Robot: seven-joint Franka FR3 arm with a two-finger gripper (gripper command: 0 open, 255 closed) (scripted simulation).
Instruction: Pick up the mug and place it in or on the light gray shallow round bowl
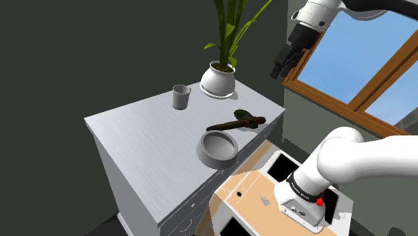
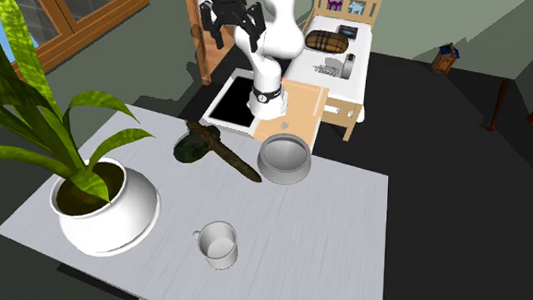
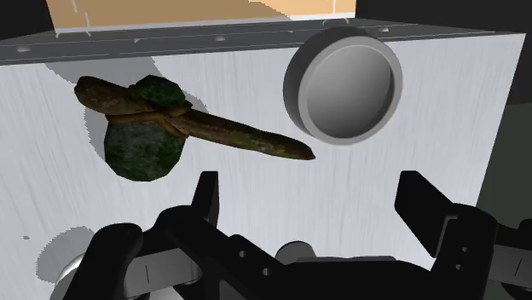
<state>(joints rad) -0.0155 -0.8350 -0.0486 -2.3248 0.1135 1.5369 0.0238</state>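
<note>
Currently gripper (image 1: 285, 62) hangs high above the dresser (image 1: 137, 137), fingers apart and empty; mug (image 1: 180, 97) upright near the potted plant (image 1: 218, 80), well apart from the grey bowl (image 1: 217, 149).

flat, even light brightens the pale tabletop (image 1: 147, 134); the room around the tabletop is dim; soft short shadows hug the bowl (image 3: 343, 83) and stone tool (image 3: 145, 141) on it; edges crisp

White dresser top (image 1: 141, 141): matt, faintly brushed. Light grey shallow round bowl (image 1: 213, 159): smooth, matt. Small grey mug (image 1: 180, 97): smooth. Brown-green stone-headed tool (image 1: 238, 121): rough, mossy. White round plant pot (image 1: 218, 82): glossy.
</note>
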